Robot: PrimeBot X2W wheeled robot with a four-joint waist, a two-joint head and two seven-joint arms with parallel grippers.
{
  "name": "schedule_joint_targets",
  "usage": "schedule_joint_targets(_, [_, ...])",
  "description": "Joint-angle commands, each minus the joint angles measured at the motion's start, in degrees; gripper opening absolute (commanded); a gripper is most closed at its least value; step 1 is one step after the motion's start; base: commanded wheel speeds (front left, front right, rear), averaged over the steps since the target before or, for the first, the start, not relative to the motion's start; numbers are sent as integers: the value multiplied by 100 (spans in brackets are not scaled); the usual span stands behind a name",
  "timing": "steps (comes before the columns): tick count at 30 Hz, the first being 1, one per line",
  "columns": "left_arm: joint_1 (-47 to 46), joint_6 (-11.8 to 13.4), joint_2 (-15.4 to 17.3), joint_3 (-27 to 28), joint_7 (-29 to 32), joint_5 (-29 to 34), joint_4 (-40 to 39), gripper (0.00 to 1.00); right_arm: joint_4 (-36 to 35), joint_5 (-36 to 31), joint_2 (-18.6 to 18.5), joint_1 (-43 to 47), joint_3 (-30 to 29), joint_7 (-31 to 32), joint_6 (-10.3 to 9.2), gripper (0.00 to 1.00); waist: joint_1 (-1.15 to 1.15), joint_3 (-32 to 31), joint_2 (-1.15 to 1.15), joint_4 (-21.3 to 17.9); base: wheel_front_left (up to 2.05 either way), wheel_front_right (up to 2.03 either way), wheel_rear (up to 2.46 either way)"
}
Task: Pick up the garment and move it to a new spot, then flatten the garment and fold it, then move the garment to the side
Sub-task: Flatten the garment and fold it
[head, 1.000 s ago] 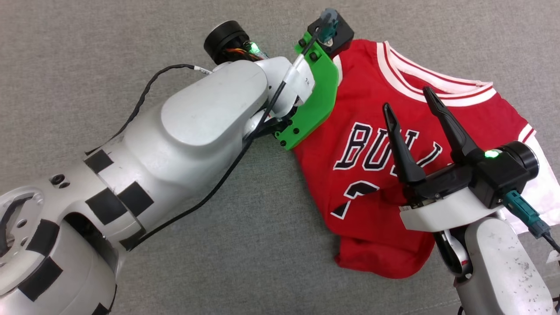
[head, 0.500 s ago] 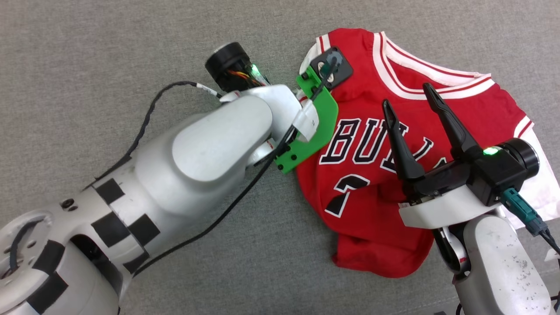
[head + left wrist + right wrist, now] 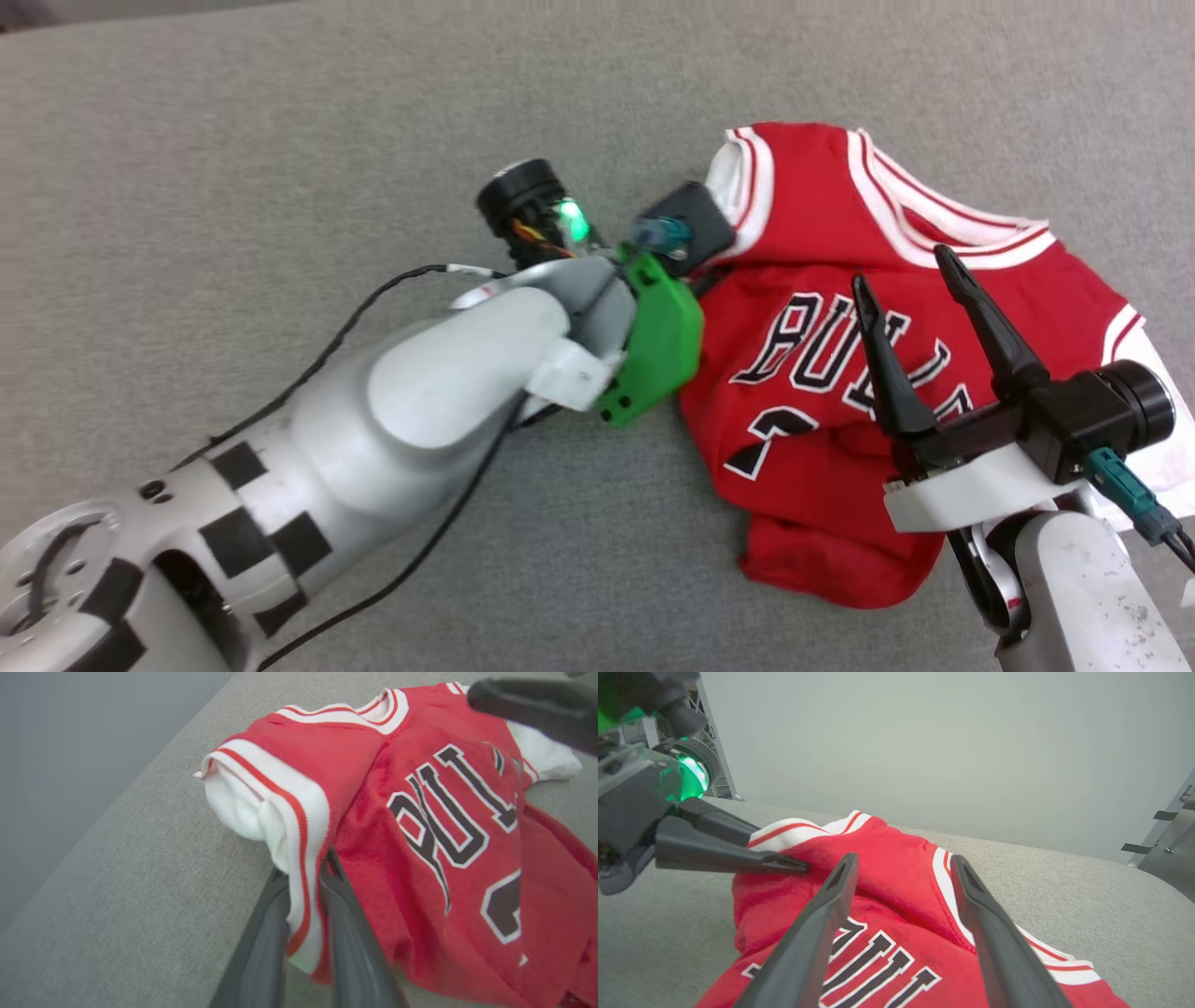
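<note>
The garment [image 3: 812, 187], a red jersey with white striped trim and black lettering, lies rumpled on the grey surface. My left gripper [image 3: 306, 863] is shut on the striped armhole trim at the garment's [image 3: 355, 756] near left side, with white sleeve fabric bunched beyond the pinch. In the head view those fingers are hidden under the left wrist's green mount [image 3: 658, 341]. My right gripper [image 3: 898, 264] hovers open above the lettering, nothing between its fingers. In the right wrist view that open gripper [image 3: 904, 857] points over the garment [image 3: 896, 882], with the left gripper [image 3: 784, 856] clamping the trim.
The grey fabric surface [image 3: 280, 140] stretches far to the left and front. Its edge [image 3: 121, 788] falls away close beyond the pinched sleeve. A metal frame [image 3: 1167, 821] stands past the surface's far right end. A black cable [image 3: 355, 317] runs along the left forearm.
My left gripper has closed onto the sleeve trim and the sleeve edge is pulled up. The head camera has shifted, so the whole scene sits lower and further right. The right gripper stays open.
</note>
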Motion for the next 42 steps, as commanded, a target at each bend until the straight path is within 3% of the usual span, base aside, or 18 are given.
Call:
schedule_joint_targets(1, [185,-10,185,111,-186,-110,11,0,6,1,-27,83,-17,-51,-3,100,0,-462,0,367,0,0,0])
schedule_joint_targets(6, [635,286,914,488,-674,-353,-250,0,0,8,-30,276,-84,-51,-3,100,0,-700,0,507,0,0,0])
schedule_joint_targets(16, [1436,1015,2602,1129,-914,-868,-878,0,18,49,-27,496,-247,-51,-3,100,0,-763,0,727,0,0,0])
schedule_joint_targets(20, [1466,1182,3094,1320,-919,-943,-995,0,34,47,-30,460,-248,-51,-3,100,0,-716,0,739,0,0,0])
schedule_joint_targets(24, [1374,1286,3340,1363,-842,-862,-1012,0,52,58,-31,390,-217,-51,-3,100,0,-634,0,688,0,0,0])
schedule_joint_targets(29, [1355,1316,3191,1270,-732,-828,-870,0,103,54,10,298,-161,-51,-3,100,0,-496,0,545,0,0,0])
schedule_joint_targets(36, [1510,1231,2432,969,-747,-804,-246,0,148,41,39,239,-206,-51,-3,100,0,-336,0,366,0,0,0])
schedule_joint_targets(42, [1694,917,1803,780,-986,-859,696,0,154,48,23,247,-233,-51,-3,100,0,-320,0,344,0,0,0])
